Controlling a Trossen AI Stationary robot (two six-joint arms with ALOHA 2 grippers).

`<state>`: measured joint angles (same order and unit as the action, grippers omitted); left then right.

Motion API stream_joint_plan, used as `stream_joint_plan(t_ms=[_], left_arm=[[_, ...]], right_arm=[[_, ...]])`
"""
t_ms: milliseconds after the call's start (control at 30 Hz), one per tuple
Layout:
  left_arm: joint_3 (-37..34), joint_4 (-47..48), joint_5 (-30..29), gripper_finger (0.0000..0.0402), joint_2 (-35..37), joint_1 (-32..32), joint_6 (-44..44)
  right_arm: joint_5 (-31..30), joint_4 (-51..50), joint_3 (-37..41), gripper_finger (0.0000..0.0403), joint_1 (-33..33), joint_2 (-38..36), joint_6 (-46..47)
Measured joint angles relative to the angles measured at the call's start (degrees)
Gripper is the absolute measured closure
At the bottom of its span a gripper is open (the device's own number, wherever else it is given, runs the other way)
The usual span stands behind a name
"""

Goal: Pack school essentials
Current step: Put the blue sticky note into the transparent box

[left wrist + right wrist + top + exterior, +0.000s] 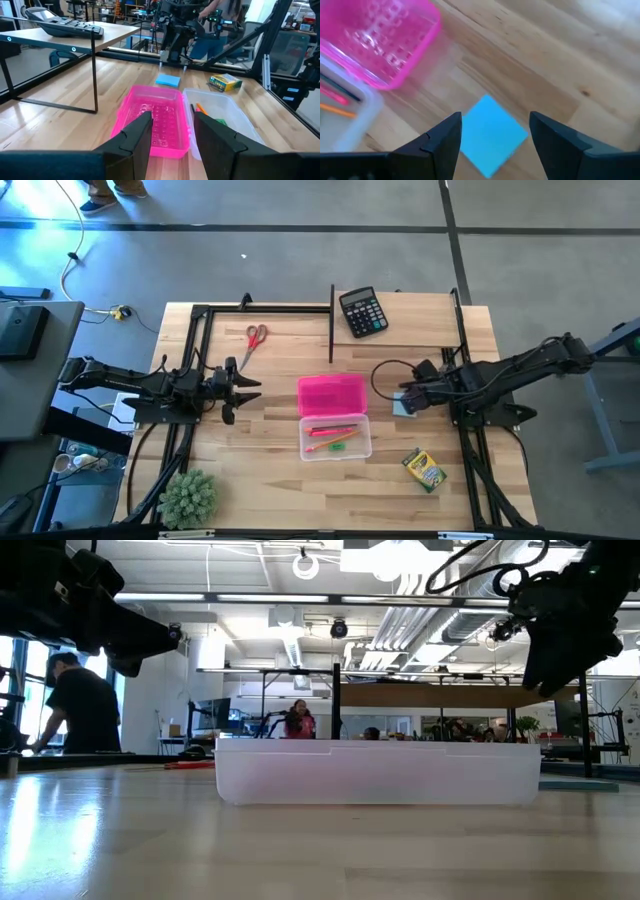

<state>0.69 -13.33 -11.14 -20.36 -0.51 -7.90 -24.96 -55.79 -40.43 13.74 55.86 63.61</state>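
A light-blue square (403, 406) lies flat on the table, right of a pink lid (332, 393). My right gripper (408, 397) hovers open above it; in the right wrist view its fingers (495, 122) stand on either side of the square (492, 136) without touching it. A clear box (335, 436) in front of the lid holds pencils, a pink pen and a small green piece. Red-handled scissors (255, 337) lie toward the far left. The yellow-green crayon box (424, 469) lies near the right front. My left gripper (240, 386) waits open left of the lid.
A black calculator (362, 311) sits on a raised shelf at the far edge, with a black post (331, 325) beside it. A fuzzy green plant ball (189, 498) rests at the near left corner. Bare wood lies between the scissors and the lid. People show in the room behind.
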Motion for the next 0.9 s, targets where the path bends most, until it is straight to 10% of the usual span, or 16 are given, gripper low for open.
stream_joint_plan(t_ms=[900], left_arm=[[0.0,0.2,0.2,0.0266,0.0,0.0,0.0]], right_arm=[[6.9,4.8,0.1,0.0170,0.0,12.6,30.6]])
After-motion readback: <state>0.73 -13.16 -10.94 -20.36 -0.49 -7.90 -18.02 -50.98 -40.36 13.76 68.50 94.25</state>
